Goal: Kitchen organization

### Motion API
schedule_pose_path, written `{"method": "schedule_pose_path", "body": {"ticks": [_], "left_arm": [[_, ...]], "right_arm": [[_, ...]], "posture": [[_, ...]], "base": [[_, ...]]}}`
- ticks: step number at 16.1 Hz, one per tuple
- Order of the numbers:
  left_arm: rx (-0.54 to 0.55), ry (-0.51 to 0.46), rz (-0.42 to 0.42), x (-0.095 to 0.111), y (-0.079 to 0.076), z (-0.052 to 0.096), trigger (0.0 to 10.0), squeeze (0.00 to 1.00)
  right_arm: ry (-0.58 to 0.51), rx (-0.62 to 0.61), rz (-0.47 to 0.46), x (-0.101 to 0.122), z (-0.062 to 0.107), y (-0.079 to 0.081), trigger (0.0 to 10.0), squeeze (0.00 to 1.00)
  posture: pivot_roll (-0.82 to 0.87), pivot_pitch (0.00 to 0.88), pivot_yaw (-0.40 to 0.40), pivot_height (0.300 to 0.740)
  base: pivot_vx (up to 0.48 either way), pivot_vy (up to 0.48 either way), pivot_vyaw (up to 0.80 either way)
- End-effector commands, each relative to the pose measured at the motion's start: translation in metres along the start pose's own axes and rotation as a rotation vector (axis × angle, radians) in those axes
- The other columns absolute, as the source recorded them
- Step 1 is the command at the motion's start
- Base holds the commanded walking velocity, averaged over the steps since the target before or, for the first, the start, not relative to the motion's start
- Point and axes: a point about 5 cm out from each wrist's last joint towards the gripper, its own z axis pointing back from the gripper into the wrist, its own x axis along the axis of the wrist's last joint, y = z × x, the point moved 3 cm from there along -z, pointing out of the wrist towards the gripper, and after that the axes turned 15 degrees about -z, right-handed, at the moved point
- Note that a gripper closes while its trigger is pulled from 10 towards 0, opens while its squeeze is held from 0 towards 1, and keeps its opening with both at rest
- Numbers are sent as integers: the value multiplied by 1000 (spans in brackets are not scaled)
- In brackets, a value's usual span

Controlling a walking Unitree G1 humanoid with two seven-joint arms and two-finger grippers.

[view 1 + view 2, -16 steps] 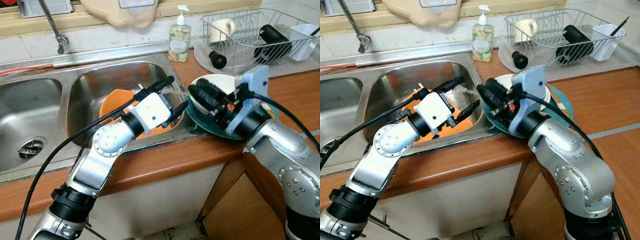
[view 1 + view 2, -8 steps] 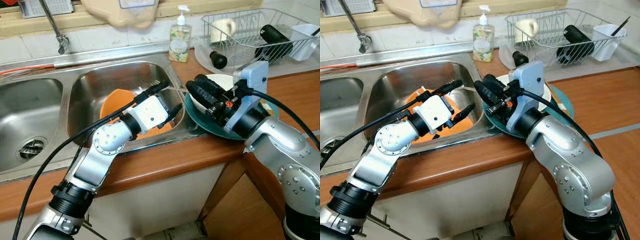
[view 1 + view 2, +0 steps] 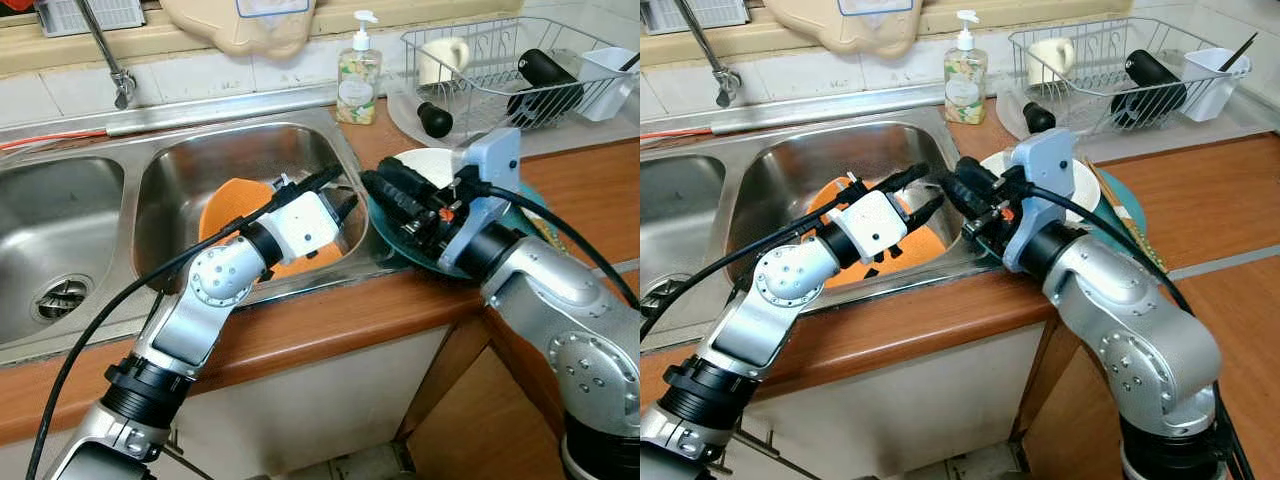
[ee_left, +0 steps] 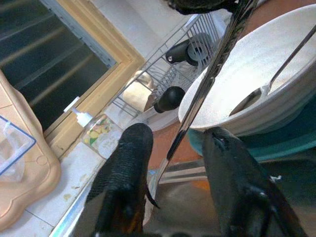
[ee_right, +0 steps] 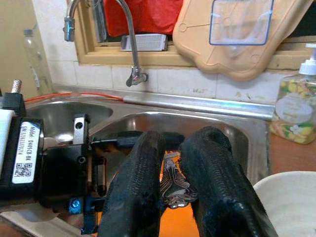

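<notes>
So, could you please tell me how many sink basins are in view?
2: the left basin, with a drain, and the right basin, next to it, holding an orange dish.

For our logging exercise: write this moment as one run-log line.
right gripper: shut on metal utensil | left gripper: open, straddling utensil | orange plate: in sink below
</notes>
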Motion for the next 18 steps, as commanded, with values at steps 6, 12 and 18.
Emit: {"method": "schedule_pose_path", "body": {"ticks": [6,12,18], "left_arm": [[-29,27,-49,-7,-6,7,0,0],[-49,49,-88,-10,-9,13,0,0],[-48,63,-124,-13,-9,14,0,0]], "right_arm": [[17,30,-9,-6,0,10,0,0],[34,49,-8,-8,-2,12,0,0],[42,30,25,-8,-2,10,10000,0]], "posture": [[-188,0,73,740],[-182,0,54,740],[-191,0,54,740]], "base": [[0,0,0],[0,0,0],[0,0,0]]}}
